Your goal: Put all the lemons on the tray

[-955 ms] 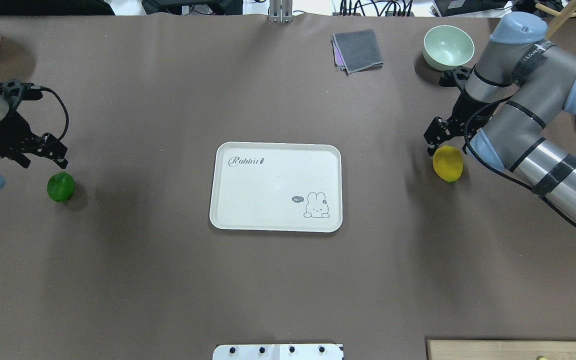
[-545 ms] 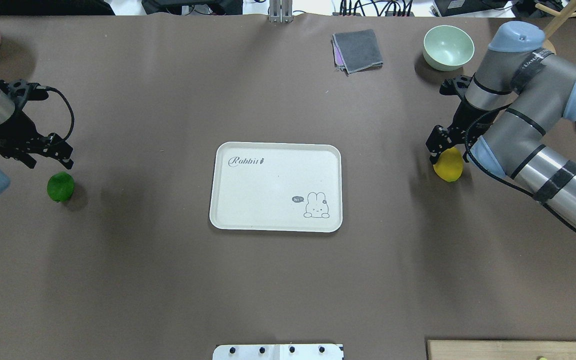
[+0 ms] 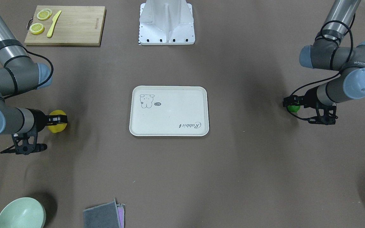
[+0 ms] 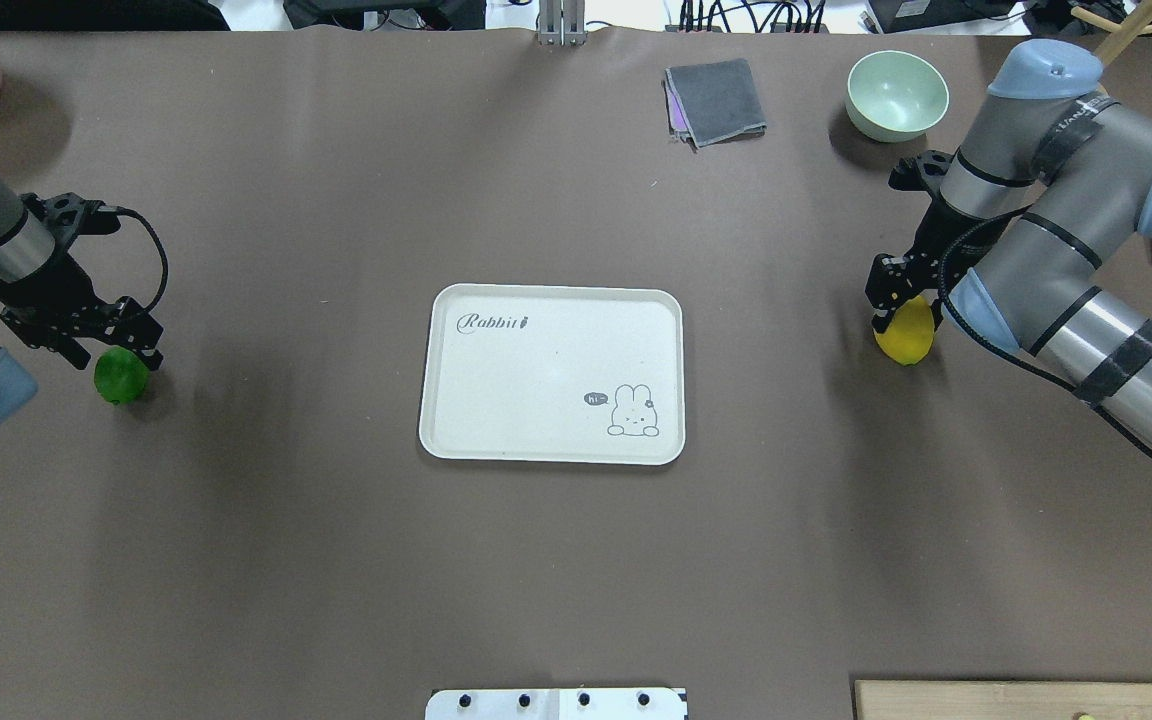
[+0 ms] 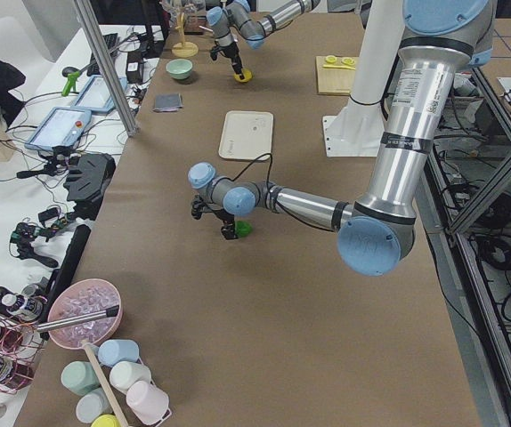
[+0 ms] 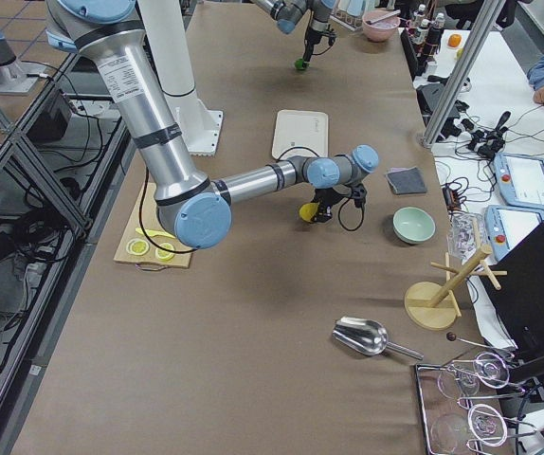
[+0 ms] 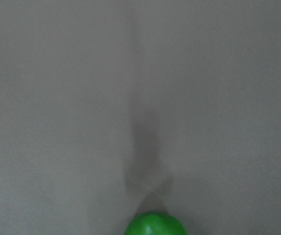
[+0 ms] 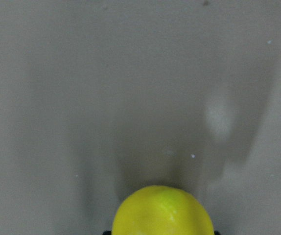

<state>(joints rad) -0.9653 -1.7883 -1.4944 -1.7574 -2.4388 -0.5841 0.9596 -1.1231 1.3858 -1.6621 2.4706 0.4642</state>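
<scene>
Lemons, front-facing view: the yellow lemon (image 3: 57,126) and the green lemon (image 3: 294,108) are lying on the table (image 3: 249,177), well apart from the tray (image 3: 169,109), off its drawing end and its script end respectively.
Overhead view: the left gripper (image 4: 108,345) is straddling the green one, fingers wide; the right gripper (image 4: 893,303) is covering part of the yellow one.
Side views: both grippers are showing too small for you to judge.
Left wrist view: only the green top is peeking in; no fingers are showing.
Right wrist view: dark tips are flanking the yellow lemon; contact is unclear.
Your grasp: you should be centring each fruit, pads at its widest girth, closing gently against rolling.
</scene>
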